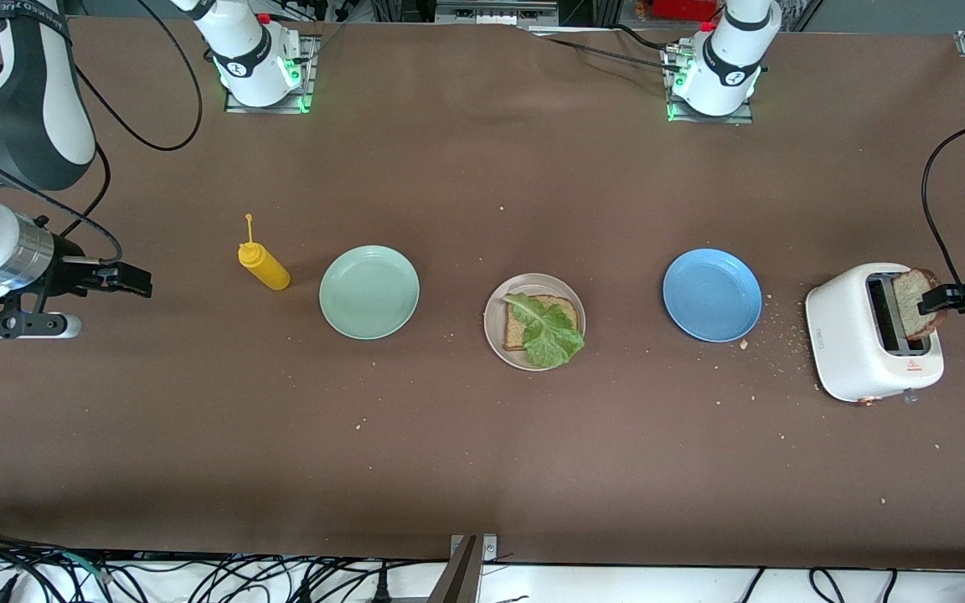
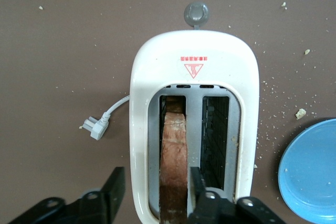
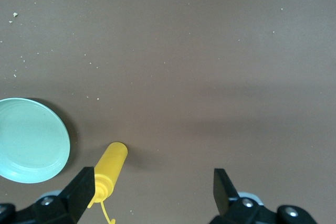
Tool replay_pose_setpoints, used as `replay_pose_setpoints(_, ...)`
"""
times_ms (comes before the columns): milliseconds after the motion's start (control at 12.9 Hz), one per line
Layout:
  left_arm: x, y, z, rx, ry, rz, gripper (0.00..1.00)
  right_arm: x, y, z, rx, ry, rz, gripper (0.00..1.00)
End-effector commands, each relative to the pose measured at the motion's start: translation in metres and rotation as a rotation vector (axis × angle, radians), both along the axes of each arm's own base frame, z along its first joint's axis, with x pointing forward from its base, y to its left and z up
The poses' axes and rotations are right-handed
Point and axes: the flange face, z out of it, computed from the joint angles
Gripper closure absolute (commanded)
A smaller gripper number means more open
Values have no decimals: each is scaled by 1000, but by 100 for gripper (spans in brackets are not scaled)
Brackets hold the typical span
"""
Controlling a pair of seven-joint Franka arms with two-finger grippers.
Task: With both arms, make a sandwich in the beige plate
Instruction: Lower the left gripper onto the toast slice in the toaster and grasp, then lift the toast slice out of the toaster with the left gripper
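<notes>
Blue plate [image 1: 712, 294] (crumbs around) separates toaster [image 1: 872, 343], beige plate [image 1: 534, 321].

Red hot-surface warning triangle with wavy lines on white toaster [image 2: 193, 129] top, red lettering above it too small to read. Small dark mark on toaster side, illegible.

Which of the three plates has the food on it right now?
The beige plate, the middle one: it holds a toast slice topped with lettuce. The mint-green plate and blue plate are bare.
</notes>
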Motion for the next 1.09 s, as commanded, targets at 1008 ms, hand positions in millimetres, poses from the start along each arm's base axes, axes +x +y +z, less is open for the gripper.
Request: replay_pose_setpoints(1008, 22, -16, 141, -8, -1, -28, 100, -14, 3, 15, -2, 12, -11, 0)
